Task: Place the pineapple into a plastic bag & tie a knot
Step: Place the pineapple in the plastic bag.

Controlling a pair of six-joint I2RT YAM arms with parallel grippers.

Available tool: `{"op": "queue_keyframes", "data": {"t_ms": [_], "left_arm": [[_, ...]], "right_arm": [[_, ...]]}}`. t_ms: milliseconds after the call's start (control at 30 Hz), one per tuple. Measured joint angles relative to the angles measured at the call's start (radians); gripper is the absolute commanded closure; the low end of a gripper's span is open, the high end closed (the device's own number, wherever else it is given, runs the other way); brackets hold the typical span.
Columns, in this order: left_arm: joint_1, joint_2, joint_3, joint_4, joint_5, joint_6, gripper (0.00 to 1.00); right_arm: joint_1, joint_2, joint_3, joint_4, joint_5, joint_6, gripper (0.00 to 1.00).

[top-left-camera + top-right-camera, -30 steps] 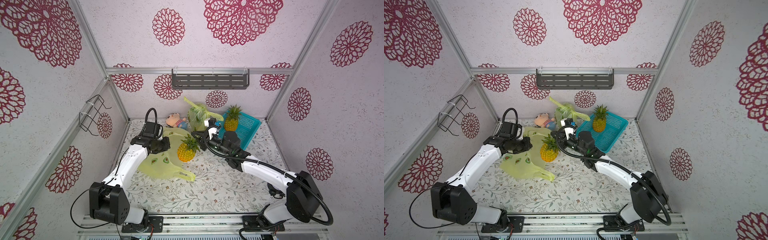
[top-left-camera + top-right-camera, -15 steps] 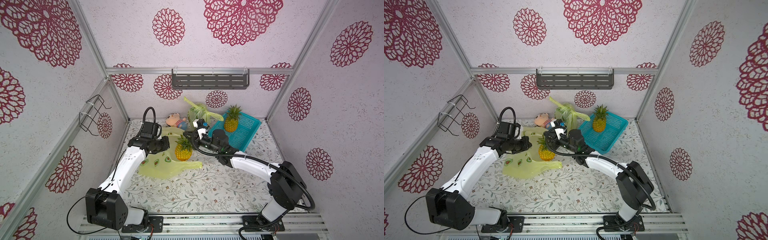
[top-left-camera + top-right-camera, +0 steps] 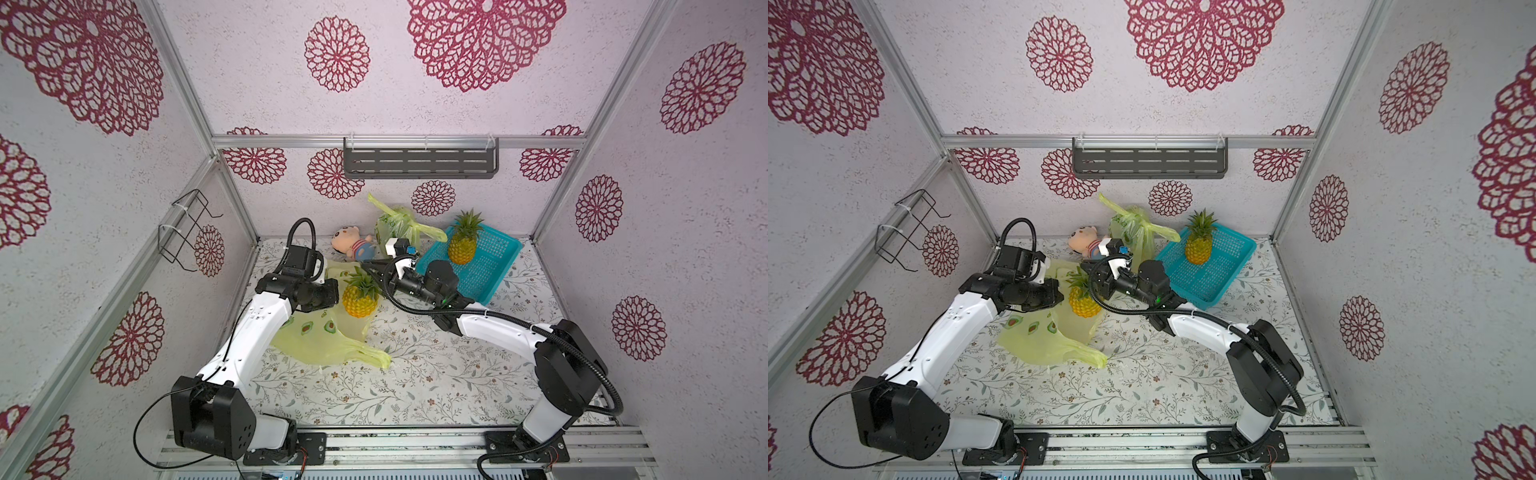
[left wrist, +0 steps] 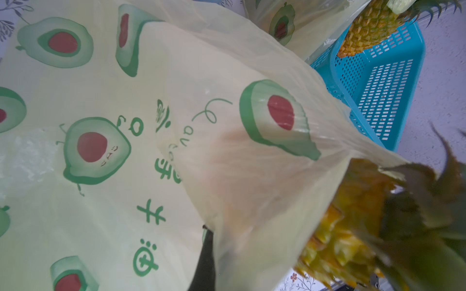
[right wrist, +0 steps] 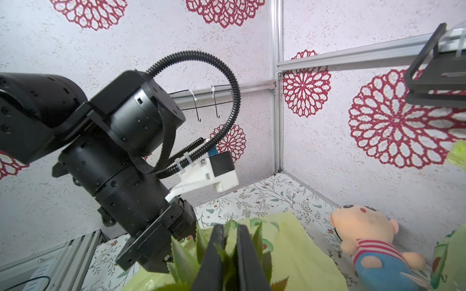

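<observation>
Here, left pincer (image 3: 334,293) gripping bag (image 4: 151,151), right pincer (image 5: 230,229) pinching pineapple (image 3: 360,302) crown, both extended inward.

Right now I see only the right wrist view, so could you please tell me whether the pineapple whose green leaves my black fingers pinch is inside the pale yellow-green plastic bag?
Observer: Only partly. In the left wrist view, translucent film of the yellow-green plastic bag printed with avocados covers part of the yellow pineapple; its leafy crown is outside.
Operator: Thank you. Is anything holding that bag?
Observer: The left gripper is shut, apparently on the bag's raised edge beside the fruit.
Operator: What sits behind my wrist?
Observer: In both top views, a teal plastic basket holding a second pineapple stands on the table close behind the right gripper and its wrist.
</observation>
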Motion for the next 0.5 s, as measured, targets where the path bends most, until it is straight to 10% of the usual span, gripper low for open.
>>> {"op": "queue_keyframes", "data": {"t_ms": [500], "left_arm": [[0.006,0.158,0.043,-0.092,0.065,0.114,1.00]], "right_arm": [[0.000,0.128,-0.030,0.008,0.008,-0.062,1.00]]}}
